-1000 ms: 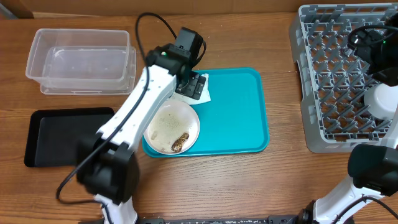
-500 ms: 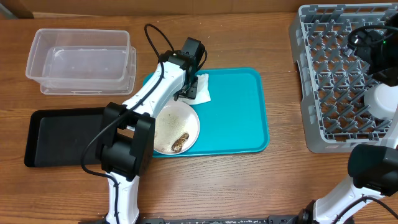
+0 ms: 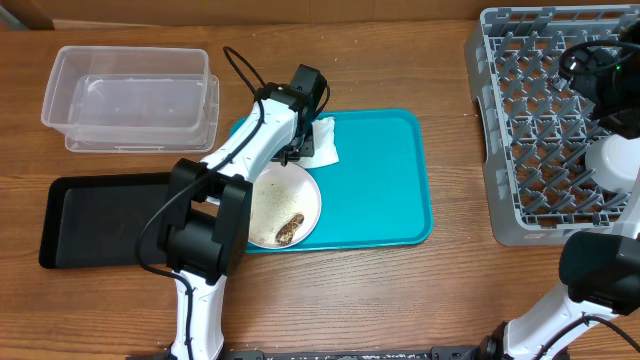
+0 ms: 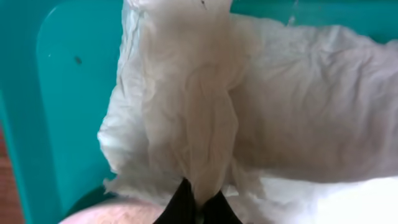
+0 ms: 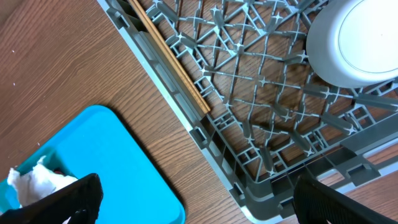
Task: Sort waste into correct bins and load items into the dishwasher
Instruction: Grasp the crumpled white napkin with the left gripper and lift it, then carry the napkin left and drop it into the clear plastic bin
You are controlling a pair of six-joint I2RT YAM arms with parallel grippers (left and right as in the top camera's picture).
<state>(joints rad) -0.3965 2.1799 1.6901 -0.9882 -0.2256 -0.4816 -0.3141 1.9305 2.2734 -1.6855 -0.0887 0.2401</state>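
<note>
**Overhead, then both wrists: left fingers pinched on a napkin at the tray's corner**

Overhead view: the left gripper (image 3: 300, 152) is down at the upper left corner of the teal tray (image 3: 385, 185). It meets the left edge of a crumpled white napkin (image 3: 326, 146). The napkin is a little longer across the frame than up and down. Just below it on the tray sits a white plate (image 3: 295, 195) with a small brown lump (image 3: 288, 230) near its lower edge. The clear tub (image 3: 130, 95) is at upper left and the black tray (image 3: 95, 220) below it, both on the wooden table (image 3: 400, 290). The grey dish rack (image 3: 535, 130) fills the right side, with a white dish (image 3: 615, 160) at its right edge.

Left wrist view: the dark fingertips (image 4: 186, 208) meet at bottom centre, clamped on a raised fold of the napkin. The fold's long axis runs straight up the frame from the fingertips to the top edge. The rest of the sheet spreads to the right, and the teal tray shows at left.

Right wrist view: the right gripper (image 5: 196, 183) has its fingers spread wide at the lower corners, empty, over the rack's edge. The chopsticks (image 5: 171, 62) lie side by side along that edge, their long axis slanting from top centre-left down to the right. The white dish sits at upper right, and the tray corner with the napkin at lower left.
</note>
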